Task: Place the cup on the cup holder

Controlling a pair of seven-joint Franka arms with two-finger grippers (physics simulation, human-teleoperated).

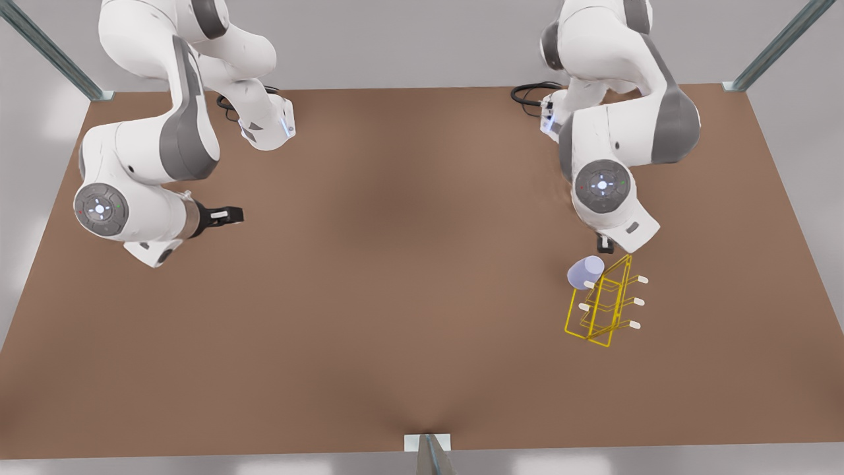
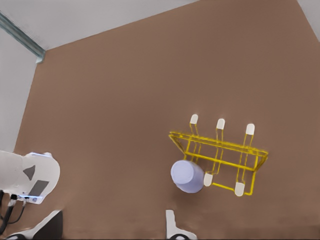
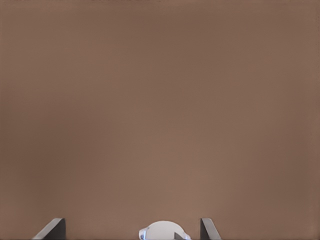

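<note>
The pale lavender cup [image 1: 585, 272] hangs tilted on an upper white-tipped peg of the yellow wire cup holder [image 1: 603, 307], which stands on the table at the front view's right. In the left wrist view the cup [image 2: 186, 175] sits against the near side of the cup holder [image 2: 220, 155], covering one peg. My left gripper [image 1: 604, 245] hovers just behind and above the cup, apart from it, open [image 2: 112, 216] and holding nothing. My right gripper [image 1: 227, 214] waits far off at the front view's left, open [image 3: 132, 222] over bare table.
The brown table [image 1: 395, 297] stretches wide between the arms. The two arm bases [image 1: 267, 122] [image 1: 550, 115] with black cables stand at the back edge. Metal frame posts [image 1: 428, 455] rise at the table's corners and front edge.
</note>
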